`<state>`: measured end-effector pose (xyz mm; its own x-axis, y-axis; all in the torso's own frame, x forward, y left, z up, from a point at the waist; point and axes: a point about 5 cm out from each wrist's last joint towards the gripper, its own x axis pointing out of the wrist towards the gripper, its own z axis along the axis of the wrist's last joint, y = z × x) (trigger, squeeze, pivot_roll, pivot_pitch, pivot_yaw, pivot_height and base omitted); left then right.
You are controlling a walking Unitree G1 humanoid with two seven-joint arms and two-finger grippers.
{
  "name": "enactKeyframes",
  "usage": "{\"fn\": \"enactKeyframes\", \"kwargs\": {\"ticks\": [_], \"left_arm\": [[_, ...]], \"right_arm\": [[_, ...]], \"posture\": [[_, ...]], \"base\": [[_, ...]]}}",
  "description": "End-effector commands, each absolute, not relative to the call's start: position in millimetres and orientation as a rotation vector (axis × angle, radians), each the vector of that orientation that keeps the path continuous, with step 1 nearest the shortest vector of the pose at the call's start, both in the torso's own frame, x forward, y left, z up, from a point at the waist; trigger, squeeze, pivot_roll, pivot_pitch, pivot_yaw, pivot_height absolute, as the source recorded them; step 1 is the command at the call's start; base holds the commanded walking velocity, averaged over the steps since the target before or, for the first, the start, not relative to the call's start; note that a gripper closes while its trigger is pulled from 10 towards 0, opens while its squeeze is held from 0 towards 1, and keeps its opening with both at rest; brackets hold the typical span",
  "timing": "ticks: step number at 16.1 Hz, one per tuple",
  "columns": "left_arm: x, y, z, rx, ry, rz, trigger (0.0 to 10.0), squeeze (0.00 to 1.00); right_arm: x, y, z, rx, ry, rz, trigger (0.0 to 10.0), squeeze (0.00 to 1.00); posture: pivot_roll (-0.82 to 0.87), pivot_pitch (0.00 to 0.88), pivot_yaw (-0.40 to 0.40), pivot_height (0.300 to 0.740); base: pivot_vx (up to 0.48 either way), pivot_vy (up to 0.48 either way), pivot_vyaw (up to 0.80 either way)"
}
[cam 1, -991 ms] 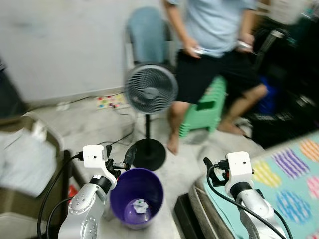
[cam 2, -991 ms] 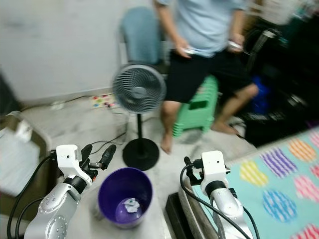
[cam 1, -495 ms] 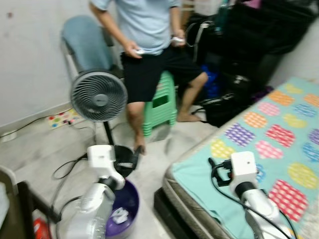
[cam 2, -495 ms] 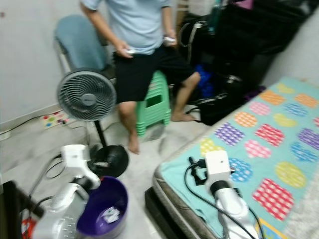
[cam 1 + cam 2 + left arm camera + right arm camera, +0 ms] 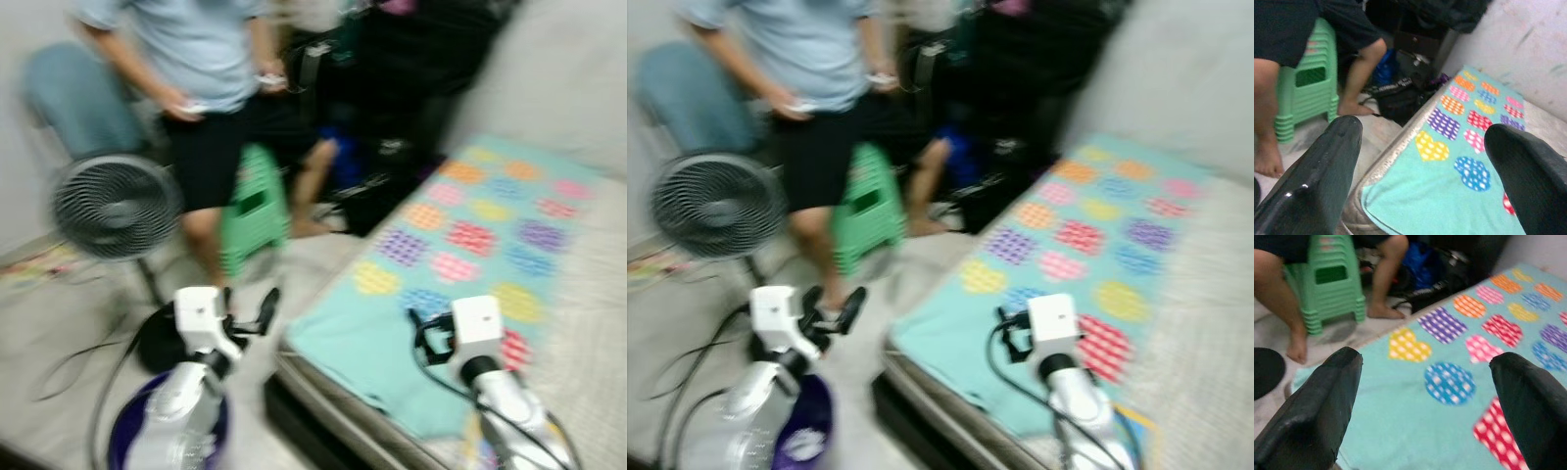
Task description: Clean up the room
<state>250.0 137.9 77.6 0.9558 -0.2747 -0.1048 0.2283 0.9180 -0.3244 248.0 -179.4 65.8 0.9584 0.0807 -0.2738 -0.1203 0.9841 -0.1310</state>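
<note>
A purple bin (image 5: 120, 443) stands on the floor at the lower left, partly hidden behind my left arm, with a white crumpled scrap (image 5: 803, 446) inside it. My left gripper (image 5: 247, 311) is raised above the bin, open and holding nothing. My right gripper (image 5: 423, 333) hovers over the near corner of the bed, also open and empty. In the left wrist view the left gripper (image 5: 1422, 132) looks toward the bed's corner. In the right wrist view the right gripper (image 5: 1425, 367) looks onto the teal blanket (image 5: 1400, 421). The head views are blurred.
A bed (image 5: 588, 294) with a teal blanket of coloured hearts (image 5: 460, 245) fills the right. A person (image 5: 196, 69) sits on a green stool (image 5: 250, 211). A standing fan (image 5: 113, 206) with floor cables is left. Dark bags (image 5: 392, 88) are piled behind.
The camera has swung to the right: the fan and bin slid to the left and the bed came into the middle. Both grippers keep their raised, open pose.
</note>
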Motion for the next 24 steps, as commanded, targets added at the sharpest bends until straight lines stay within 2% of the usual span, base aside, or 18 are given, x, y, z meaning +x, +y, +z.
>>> {"fn": "enactKeyframes", "kwargs": {"ticks": [1, 22, 24], "left_arm": [[251.0, 137.8, 79.3, -0.310, 0.143, -0.259, 10.0, 0.00], [252.0, 138.5, 79.3, -0.307, 0.141, -0.254, 10.0, 0.00], [252.0, 138.8, 79.2, -0.308, 0.141, -0.252, 10.0, 0.00]], "right_arm": [[248.9, -181.8, 67.4, -0.147, 0.268, 0.095, 10.0, 0.00], [249.2, -181.3, 67.5, -0.146, 0.266, 0.094, 10.0, 0.00], [249.2, -181.2, 67.7, -0.145, 0.263, 0.094, 10.0, 0.00]], "posture": [[-0.11, 0.000, 0.012, 0.740], [-0.11, 0.000, 0.013, 0.740], [-0.11, 0.000, 0.013, 0.740]], "base": [[0.000, 0.000, -0.80], [0.000, 0.000, -0.80], [0.000, 0.000, -0.35]]}}
